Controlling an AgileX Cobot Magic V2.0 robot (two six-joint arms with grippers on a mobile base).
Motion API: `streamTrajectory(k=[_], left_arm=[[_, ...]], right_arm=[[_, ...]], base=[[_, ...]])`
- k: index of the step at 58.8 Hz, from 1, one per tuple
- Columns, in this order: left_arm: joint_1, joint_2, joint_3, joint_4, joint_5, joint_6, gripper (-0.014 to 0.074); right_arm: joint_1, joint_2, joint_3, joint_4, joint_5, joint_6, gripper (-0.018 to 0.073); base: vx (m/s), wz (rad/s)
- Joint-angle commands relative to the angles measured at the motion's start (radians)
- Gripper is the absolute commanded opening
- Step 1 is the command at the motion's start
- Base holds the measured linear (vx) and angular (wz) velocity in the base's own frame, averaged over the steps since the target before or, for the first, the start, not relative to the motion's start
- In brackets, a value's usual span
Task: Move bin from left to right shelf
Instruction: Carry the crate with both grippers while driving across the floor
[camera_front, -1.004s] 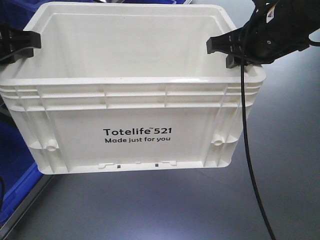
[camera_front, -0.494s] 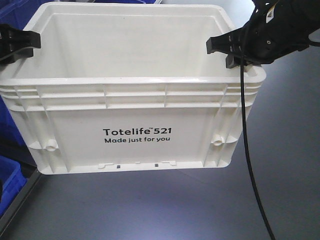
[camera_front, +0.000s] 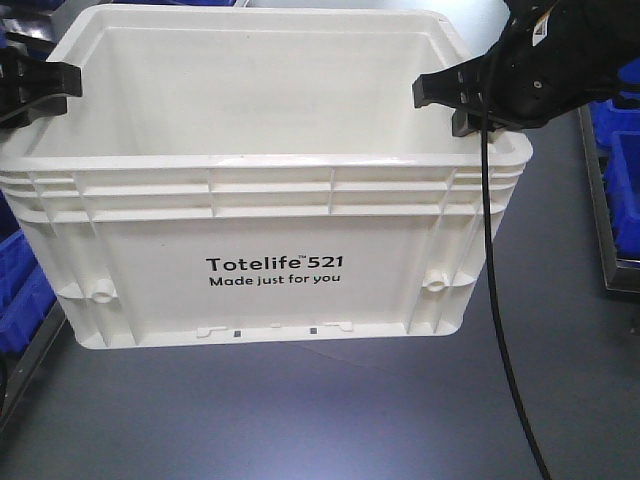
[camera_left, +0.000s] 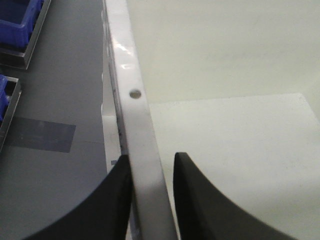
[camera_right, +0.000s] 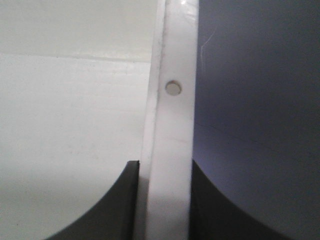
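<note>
- Bin (camera_front: 270, 240) rims are pinched from both sides: left gripper (camera_left: 151, 167) and right gripper (camera_right: 164, 170) are each closed tight on the thin top edge.
- It is held upright and empty, seemingly clear of the grey surface (camera_front: 300, 420).
- Stiff, light, slick plastic is judged, so the ribbed rim is the hold to be kept.
- Blue bins (camera_front: 22, 290) are glimpsed alongside.
</note>
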Motion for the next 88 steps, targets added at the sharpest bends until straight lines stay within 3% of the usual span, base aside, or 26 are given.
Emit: streamTrajectory(k=[1,88], left_arm=[[0.001,-0.044,-0.040,0.022,-0.110,0.029,0.0102],[0.001,-0.044,-0.040,0.022,-0.110,0.029,0.0102]], right_arm=[[-0.011,-0.055,-0.037,-0.066,-0.116,-0.007,0.0019],[-0.011,-0.055,-0.037,-0.065,-0.116,-0.007,0.0019]], base=[[0.08,-0.29],[0.18,-0.12]])
